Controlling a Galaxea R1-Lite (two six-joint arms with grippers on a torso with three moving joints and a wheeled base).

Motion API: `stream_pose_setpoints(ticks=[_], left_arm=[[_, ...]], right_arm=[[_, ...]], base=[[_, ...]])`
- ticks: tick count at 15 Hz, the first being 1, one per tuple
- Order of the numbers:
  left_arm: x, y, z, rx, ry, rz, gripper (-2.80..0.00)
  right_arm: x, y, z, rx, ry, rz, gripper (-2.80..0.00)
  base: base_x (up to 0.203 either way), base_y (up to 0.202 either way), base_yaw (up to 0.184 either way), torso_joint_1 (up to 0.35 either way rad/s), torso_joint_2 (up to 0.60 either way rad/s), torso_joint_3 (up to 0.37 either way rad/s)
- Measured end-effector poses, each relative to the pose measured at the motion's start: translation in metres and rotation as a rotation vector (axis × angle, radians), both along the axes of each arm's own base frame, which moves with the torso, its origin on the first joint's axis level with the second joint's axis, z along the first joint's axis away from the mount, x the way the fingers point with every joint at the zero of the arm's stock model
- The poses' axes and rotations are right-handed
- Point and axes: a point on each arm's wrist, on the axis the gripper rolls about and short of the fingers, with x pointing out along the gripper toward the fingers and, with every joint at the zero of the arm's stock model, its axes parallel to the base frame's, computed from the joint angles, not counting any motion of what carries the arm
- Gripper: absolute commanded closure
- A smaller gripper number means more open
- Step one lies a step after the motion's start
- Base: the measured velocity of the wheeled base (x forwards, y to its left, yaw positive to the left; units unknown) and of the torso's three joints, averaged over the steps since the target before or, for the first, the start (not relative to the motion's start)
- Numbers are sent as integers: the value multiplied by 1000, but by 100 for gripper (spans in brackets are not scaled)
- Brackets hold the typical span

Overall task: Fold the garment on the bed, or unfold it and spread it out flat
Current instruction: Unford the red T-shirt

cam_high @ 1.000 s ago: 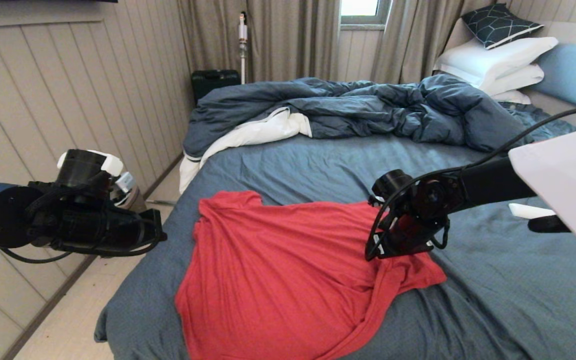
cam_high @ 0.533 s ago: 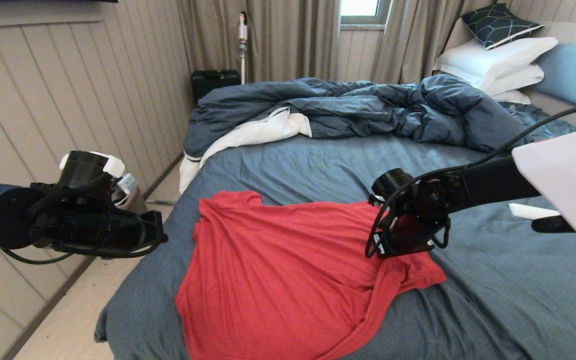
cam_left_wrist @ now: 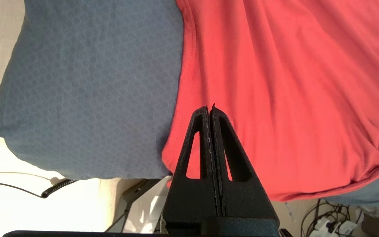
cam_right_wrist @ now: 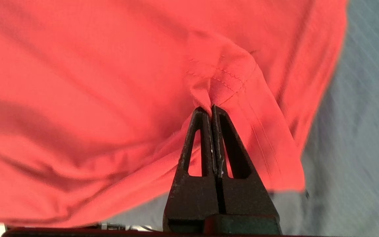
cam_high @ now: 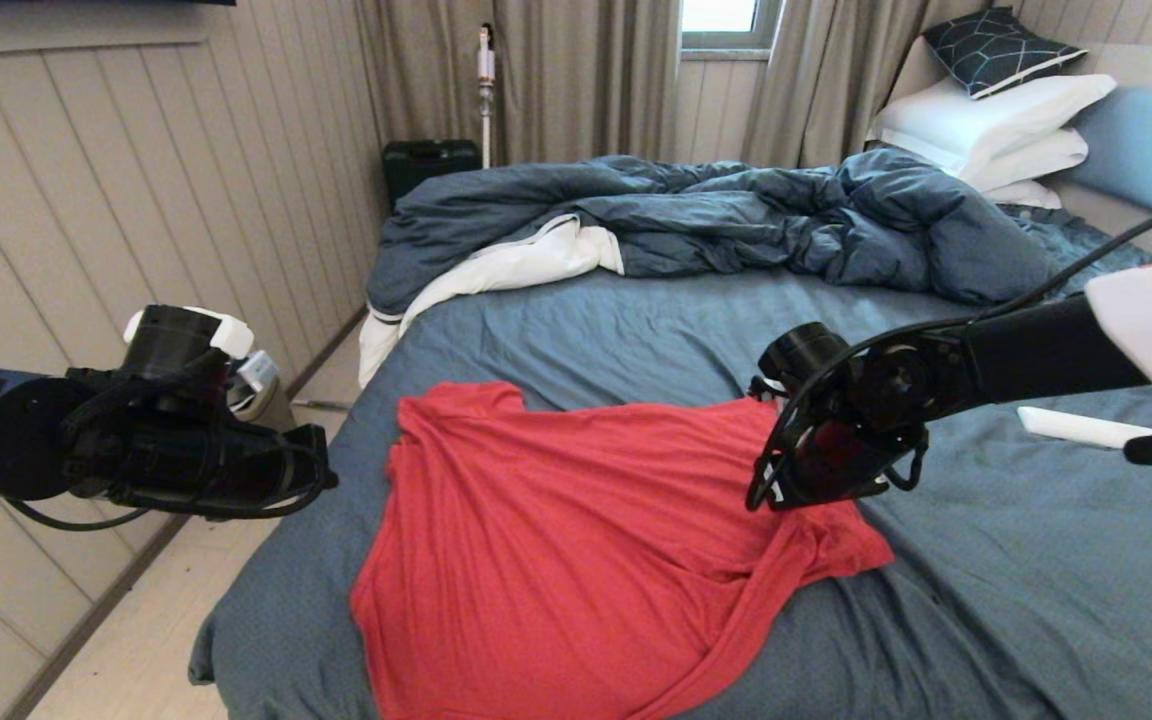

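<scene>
The red garment [cam_high: 556,540] lies rumpled on the near part of the bed [cam_high: 636,330], one sleeve toward the far left and its right side bunched in folds. My right gripper [cam_high: 804,492] is at that bunched right edge; in the right wrist view it [cam_right_wrist: 210,108] is shut on a pinch of the garment [cam_right_wrist: 77,82] beside a stitched hem. My left gripper [cam_high: 321,470] hovers off the bed's left edge. In the left wrist view it [cam_left_wrist: 209,110] is shut with nothing in it, above the garment's [cam_left_wrist: 291,82] left hem.
A rumpled dark blue duvet [cam_high: 736,215] with white lining fills the far half of the bed. White pillows [cam_high: 996,120] and a light blue headboard [cam_high: 1151,140] are at the far right. A white flat object [cam_high: 1076,425] lies on the sheet at right. A wall runs along the left.
My right arm has shifted a little to the right with the garment's edge still in its gripper. The left arm has barely moved.
</scene>
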Motion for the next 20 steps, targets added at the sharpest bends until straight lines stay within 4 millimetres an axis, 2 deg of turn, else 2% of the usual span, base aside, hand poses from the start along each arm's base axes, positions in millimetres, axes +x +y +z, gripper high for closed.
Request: stream_pose_setpoints(ticks=[4,7,12,16,20], left_arm=[[-1,-2,-1,1,6,-9,0],[-3,-5,-3,2,10,-18,0],[-5,-10,-4,4,17,-37,0],[-6,-13,-5,4,20,-45,0],[-6,-14,-5,5,21,-50,0]], right_arm=[[-40,-3,8,-9,30,15,0],[-85,-11,6,-16,78,20,0],[-153,-36,1,-26,126,7,0],[-188,-51,-1,-29,128,-6,0],[-209,-58,-9,-37,152,-5,0]], base=[[0,0,0,0,0,0],[0,0,0,0,0,0],[0,0,0,0,0,0],[0,0,0,0,0,0],[0,0,0,0,0,0]])
